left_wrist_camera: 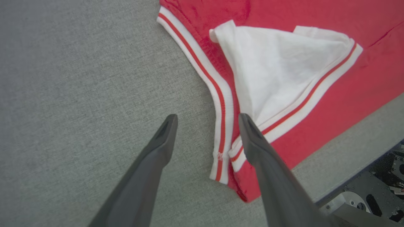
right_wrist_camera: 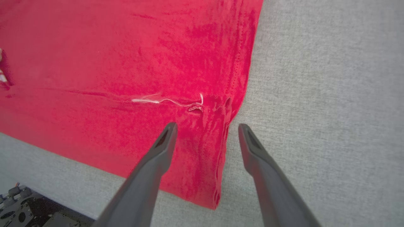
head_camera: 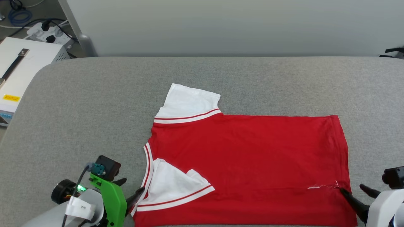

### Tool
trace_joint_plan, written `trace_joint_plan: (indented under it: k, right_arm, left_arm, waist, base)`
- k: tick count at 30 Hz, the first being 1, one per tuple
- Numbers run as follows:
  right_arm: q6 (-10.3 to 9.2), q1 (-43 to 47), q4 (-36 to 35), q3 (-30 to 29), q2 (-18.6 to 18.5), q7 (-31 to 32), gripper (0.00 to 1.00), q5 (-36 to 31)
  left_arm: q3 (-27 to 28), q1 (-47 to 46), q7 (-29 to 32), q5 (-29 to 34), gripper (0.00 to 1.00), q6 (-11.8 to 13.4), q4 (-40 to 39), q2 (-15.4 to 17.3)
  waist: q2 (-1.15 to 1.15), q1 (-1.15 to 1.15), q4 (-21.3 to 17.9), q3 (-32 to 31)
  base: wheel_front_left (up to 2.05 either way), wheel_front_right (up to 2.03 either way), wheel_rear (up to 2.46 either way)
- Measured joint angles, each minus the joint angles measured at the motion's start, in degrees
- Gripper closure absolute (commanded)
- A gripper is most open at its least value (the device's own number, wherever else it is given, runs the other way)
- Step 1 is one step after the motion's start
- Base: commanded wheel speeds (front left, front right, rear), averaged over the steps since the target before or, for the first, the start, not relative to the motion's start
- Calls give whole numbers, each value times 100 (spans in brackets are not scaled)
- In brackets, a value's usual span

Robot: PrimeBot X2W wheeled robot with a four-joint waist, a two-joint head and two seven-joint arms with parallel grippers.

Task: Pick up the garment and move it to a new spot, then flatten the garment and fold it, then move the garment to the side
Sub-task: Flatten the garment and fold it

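The garment [head_camera: 246,151] lies spread flat on the grey table, its plain red face up. One white sleeve [head_camera: 187,102] sticks out at the back; the other white sleeve [left_wrist_camera: 277,66] is folded onto the red body near the striped collar trim [left_wrist_camera: 221,104]. My left gripper [head_camera: 131,187] stands open at the collar corner, one finger over the trim and the other over bare table, as the left wrist view shows [left_wrist_camera: 207,118]. My right gripper [head_camera: 352,188] is open astride the hem edge [right_wrist_camera: 207,126], beside a loose white thread [right_wrist_camera: 167,101]. Neither holds cloth.
The grey padded table [head_camera: 94,94] has free room left, behind and right of the shirt. Its front edge [left_wrist_camera: 363,157] runs close under the shirt. A white box [head_camera: 19,63] and a power strip with cables [head_camera: 47,31] stand off the table's left.
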Motion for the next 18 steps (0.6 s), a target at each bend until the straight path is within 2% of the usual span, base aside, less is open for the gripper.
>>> trace_joint_plan:
  k: [4,12,15,18]
  right_arm:
    - [0,18,-321,-488,182,-420,0,-350]
    - [-1,8,-1162,-1411,1045,-1269,0,-1411]
    - [-1,-13,-1407,-1580,1359,-1535,0,-1806]
    - [-1,-43,-1605,-1644,1630,-1706,0,-2103]
  left_arm:
    - [193,-1,-454,235,0,311,-194,203]
    - [726,-310,-1301,614,0,1005,-313,249]
    - [890,-582,-1434,660,0,1090,-247,158]
    - [968,-896,-1473,713,0,1063,-94,34]
  waist:
    - [0,0,-1,-134]
    - [0,0,-53,-172]
    - [0,0,-99,-137]
    - [0,0,-166,-73]
  base:
    - [0,0,0]
    - [0,0,0]
    - [0,0,0]
    - [0,0,0]
